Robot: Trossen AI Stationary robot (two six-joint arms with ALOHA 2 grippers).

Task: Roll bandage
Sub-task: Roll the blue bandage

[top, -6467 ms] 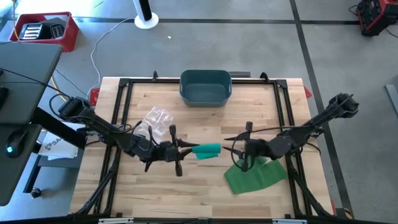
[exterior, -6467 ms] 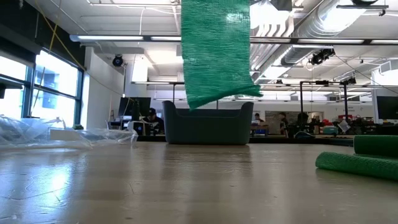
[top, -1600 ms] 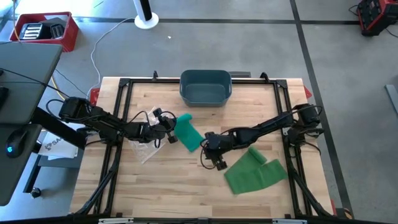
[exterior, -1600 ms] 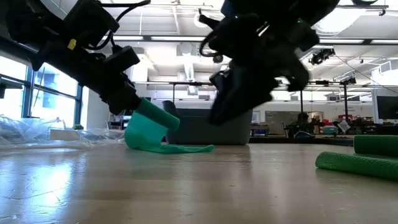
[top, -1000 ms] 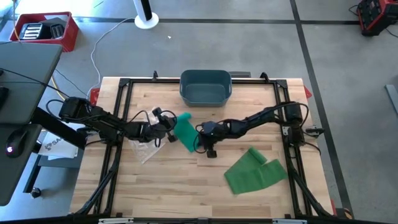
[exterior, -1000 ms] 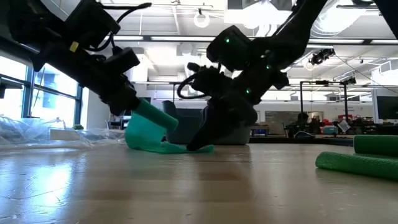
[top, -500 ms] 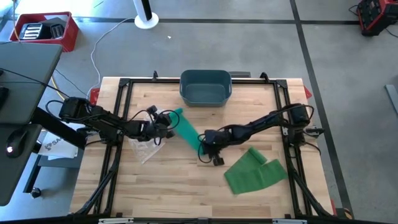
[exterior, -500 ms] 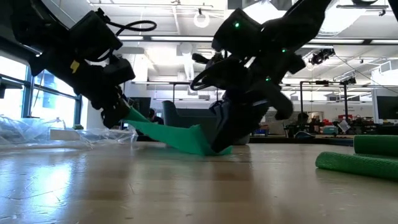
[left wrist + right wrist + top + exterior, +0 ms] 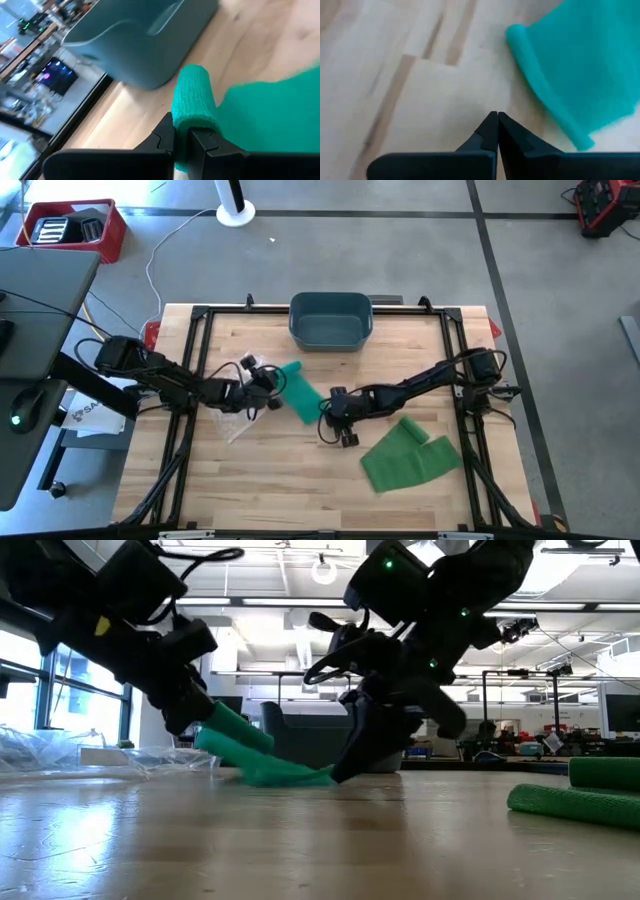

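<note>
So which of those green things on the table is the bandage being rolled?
Start at the blue-grey bin at the table's far edge. Just in front of it, slightly toward the left arm, lies the teal bandage, one end rolled and pinched in the left gripper fingers. Its neighbour, the darker green bandage, lies loose and untouched by the right arm.

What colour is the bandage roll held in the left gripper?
The bandage roll is teal green, seen best in the left wrist view, pinched in the left gripper.
</note>
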